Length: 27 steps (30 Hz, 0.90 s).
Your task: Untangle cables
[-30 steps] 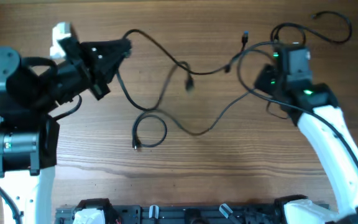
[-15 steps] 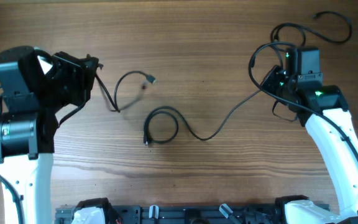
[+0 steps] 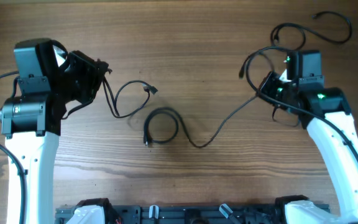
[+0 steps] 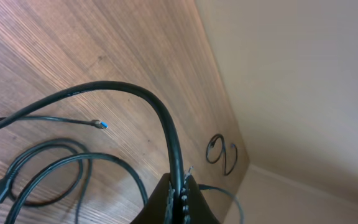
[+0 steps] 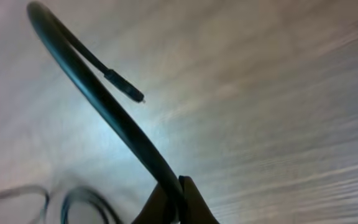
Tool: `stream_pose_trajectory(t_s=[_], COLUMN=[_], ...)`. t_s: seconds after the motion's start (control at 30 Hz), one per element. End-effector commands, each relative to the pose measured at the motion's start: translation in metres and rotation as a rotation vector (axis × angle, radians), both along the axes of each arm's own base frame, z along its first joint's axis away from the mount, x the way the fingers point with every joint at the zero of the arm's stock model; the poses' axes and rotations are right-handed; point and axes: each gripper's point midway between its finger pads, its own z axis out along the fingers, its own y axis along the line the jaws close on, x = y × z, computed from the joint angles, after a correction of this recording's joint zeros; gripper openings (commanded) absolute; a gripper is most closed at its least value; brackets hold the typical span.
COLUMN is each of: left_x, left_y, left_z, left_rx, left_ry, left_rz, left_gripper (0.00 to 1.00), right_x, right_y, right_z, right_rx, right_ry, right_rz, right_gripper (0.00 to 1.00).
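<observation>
Left tool (image 3: 102,68) and right tool (image 3: 263,84) both clamped tight, far apart, each wrist angled inward toward the other.

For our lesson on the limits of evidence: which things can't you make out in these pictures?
Overhead: where the left pincer grips the short cable and the right pincer the long cable; pincer bodies cover both spots.
Right wrist: blur smears the loops at bottom left.
Left wrist: the lower edge cuts off the cable loops at bottom left.
</observation>
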Motion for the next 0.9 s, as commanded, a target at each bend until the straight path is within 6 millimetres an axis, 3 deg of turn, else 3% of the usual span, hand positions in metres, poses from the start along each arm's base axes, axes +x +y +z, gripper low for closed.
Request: stream_pose_trajectory(t_s=[0.0,0.13,0.2,0.27,0.3,0.33,0.4,0.5,0.6,0.63,0.73,0.77,0.87], left_x=[0.0,0.0,0.001,0.003,0.005,0.006,0.006,0.006,0.005,0.006,0.007,0.005,0.007], left_y=[-0.008,-0.009,-0.01,-0.013,-0.016,-0.021,-0.031,-0.029,-0.03,-0.028,-0.026,-0.031,-0.051], left_z=[0.005,0.006,0.007,0.011,0.016,0.022,0.03,0.03,0.028,0.027,0.024,0.024,0.028], left_rx=[-0.015,-0.017,-0.022,-0.033,-0.047,-0.068,-0.106,-0.101,-0.105,-0.103,-0.151,-0.179,-0.209], left_ry=[-0.025,-0.026,-0.031,-0.054,-0.074,-0.099,-0.129,-0.128,-0.115,-0.11,-0.065,-0.047,-0.044], left_rz=[-0.05,-0.053,-0.058,-0.073,-0.092,-0.118,-0.167,-0.16,-0.158,-0.145,-0.072,-0.065,-0.069], left_gripper=[0.04,0.04,0.04,0.04,0.04,0.04,0.04,0.04,0.04,0.04,0.04,0.04,0.04], right_x=[-0.013,-0.028,-0.036,-0.043,-0.046,-0.048,-0.048,-0.03,-0.011,-0.016,-0.046,-0.056,-0.075], right_y=[0.043,0.092,0.109,0.119,0.122,0.122,0.118,0.115,0.12,0.136,0.176,0.19,0.222], right_z=[-0.032,-0.065,-0.078,-0.082,-0.082,-0.083,-0.076,-0.033,0.038,0.073,0.135,0.15,0.162], right_rx=[0.065,0.099,0.087,0.081,0.08,0.078,0.078,0.093,0.08,0.126,0.34,0.381,0.355], right_ry=[0.11,0.227,0.264,0.283,0.288,0.295,0.293,0.199,-0.041,-0.171,-0.398,-0.465,-0.589], right_rz=[0.223,0.367,0.419,0.454,0.466,0.469,0.459,0.446,0.539,0.682,0.956,1.038,1.208], right_gripper=[0.06,0.05,0.12,0.45,0.82,1.0,1.0,1.0,1.0,1.0,1.0,0.99,0.99])
